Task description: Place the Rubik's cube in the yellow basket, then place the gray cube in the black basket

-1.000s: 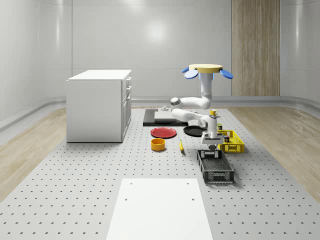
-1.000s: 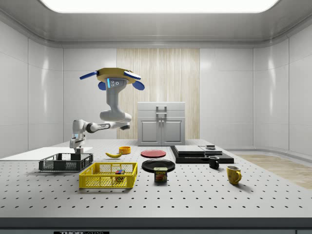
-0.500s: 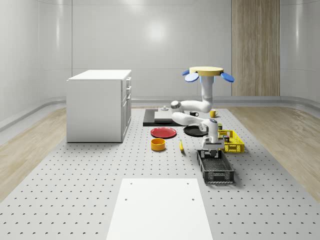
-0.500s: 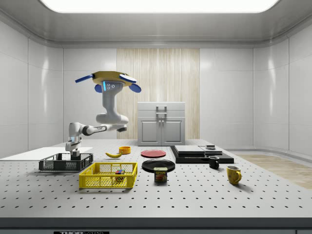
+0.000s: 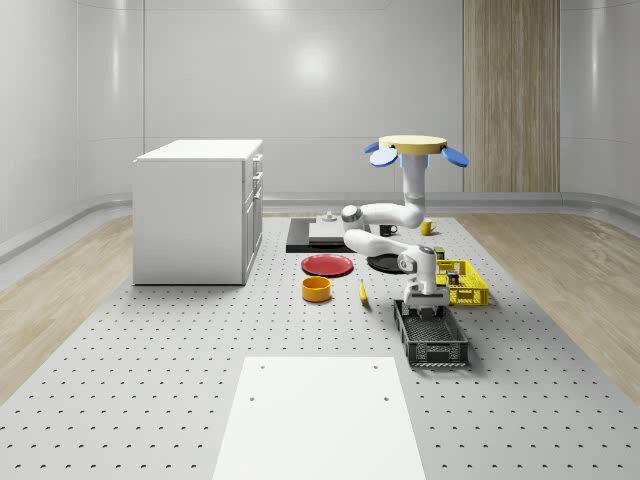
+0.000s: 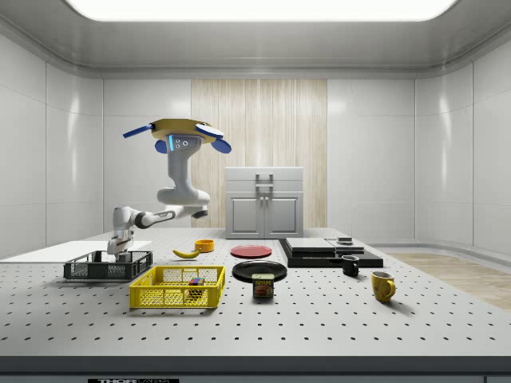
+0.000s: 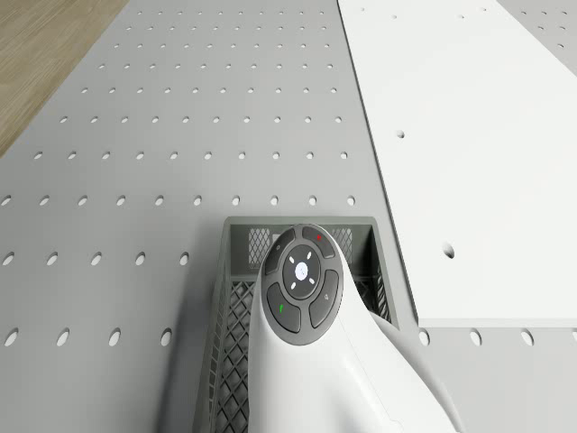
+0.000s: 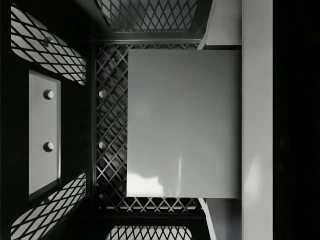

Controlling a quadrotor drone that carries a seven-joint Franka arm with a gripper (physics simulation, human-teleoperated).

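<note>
The black basket (image 5: 432, 342) lies on the table near the whole-scene view's middle right, also at the side view's left (image 6: 108, 266). My gripper (image 5: 425, 311) is down inside its far end (image 6: 120, 256). In the wrist view the gray cube (image 8: 182, 122) lies over the basket's mesh floor, against one finger (image 8: 257, 120); the other finger (image 8: 44, 120) stands apart from it, so the gripper (image 8: 150, 120) is open. The drone (image 5: 413, 145) hovers behind the basket. The yellow basket (image 6: 176, 290) holds the Rubik's cube (image 6: 195, 281). The drone view shows the arm's wrist over the basket rim (image 7: 297, 222).
A white cabinet (image 5: 195, 210) stands at the left. A red plate (image 5: 327, 265), an orange bowl (image 5: 316, 289), a banana (image 5: 362, 291) and a black plate (image 5: 385, 262) lie by the baskets. A white sheet (image 5: 318, 415) covers the front. A can (image 6: 263, 286) and mugs (image 6: 382, 286) sit at the side view's right.
The gripper has come down from above the black basket into it with the gray cube. The drone has shifted a little toward the side view's left.
</note>
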